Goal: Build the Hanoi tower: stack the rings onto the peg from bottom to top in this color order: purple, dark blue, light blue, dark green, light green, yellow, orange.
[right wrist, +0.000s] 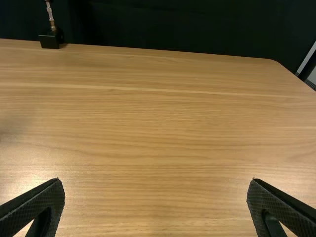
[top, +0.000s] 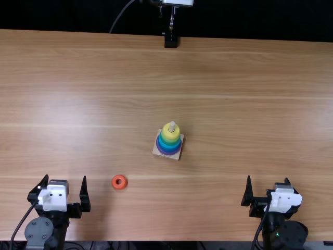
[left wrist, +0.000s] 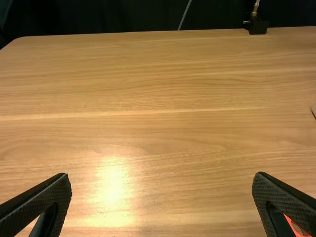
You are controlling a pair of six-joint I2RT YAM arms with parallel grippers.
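Note:
On a square wooden base (top: 174,155) near the table's middle stands the peg (top: 171,125), with rings around it: purple and blue ones low, green above, the yellow ring (top: 167,136) on top. The orange ring (top: 115,182) lies flat on the table, just right of my left gripper (top: 64,186); part of the orange ring (left wrist: 294,228) shows behind a finger in the left wrist view. My left gripper (left wrist: 162,202) is open and holds nothing. Off to the right of the tower, my right gripper (top: 268,187) is open too; between its fingers in its wrist view, the right gripper (right wrist: 155,205) has nothing.
At the far edge of the table (top: 250,78), a black mount (top: 170,39) with a metal stem stands near the middle. Cables run along the near edge beside the arm bases. The tower stands between the two arms, farther from the near edge than both grippers.

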